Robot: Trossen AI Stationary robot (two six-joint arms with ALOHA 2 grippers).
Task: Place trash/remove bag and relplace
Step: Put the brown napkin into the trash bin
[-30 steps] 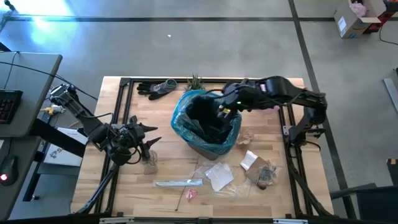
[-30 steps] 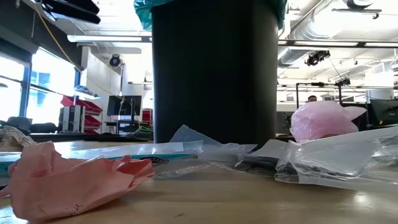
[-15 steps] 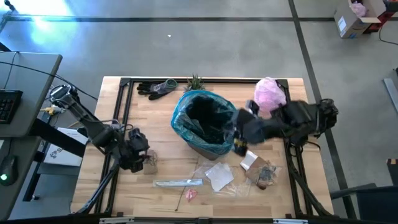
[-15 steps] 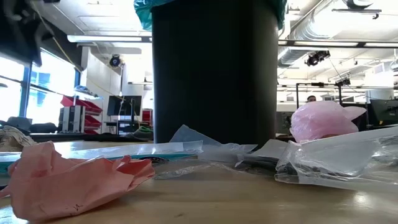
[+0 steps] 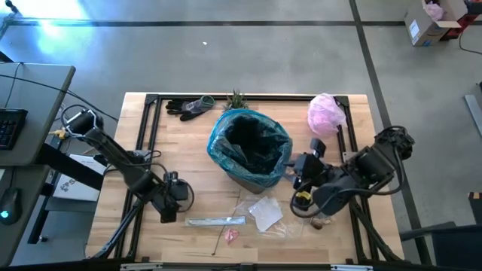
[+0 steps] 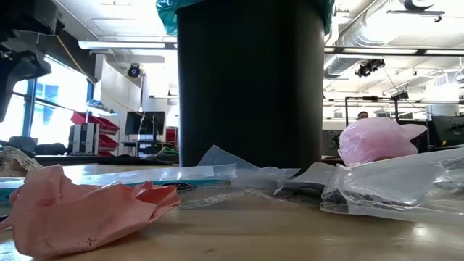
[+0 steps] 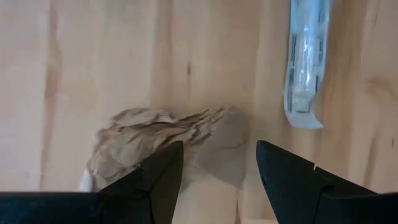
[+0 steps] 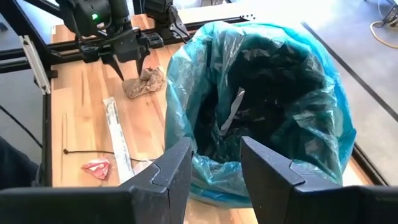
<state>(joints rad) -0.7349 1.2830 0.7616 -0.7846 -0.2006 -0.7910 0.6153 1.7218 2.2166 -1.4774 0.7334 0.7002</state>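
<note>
Bin liner [image 5: 250,147], teal, sits fitted in the dark bin [image 6: 250,83] mid-table, some scraps already inside. I see my left gripper [image 7: 216,177] part open and empty, fingers straddling a crumpled brown paper [image 7: 144,140] near the long silvery wrapper [image 5: 215,221]. My right gripper [image 8: 215,168] hovers beside the bin, part open, holding nothing.

In the low view the tall black bin [image 6: 250,83] is cut off by the top edge, its teal plastic liner [image 6: 168,16] showing only as slivers at the upper corners. In the left wrist view the crumpled brown paper lump [image 7: 146,140] is partly hidden behind a dark finger [image 7: 152,180].
</note>
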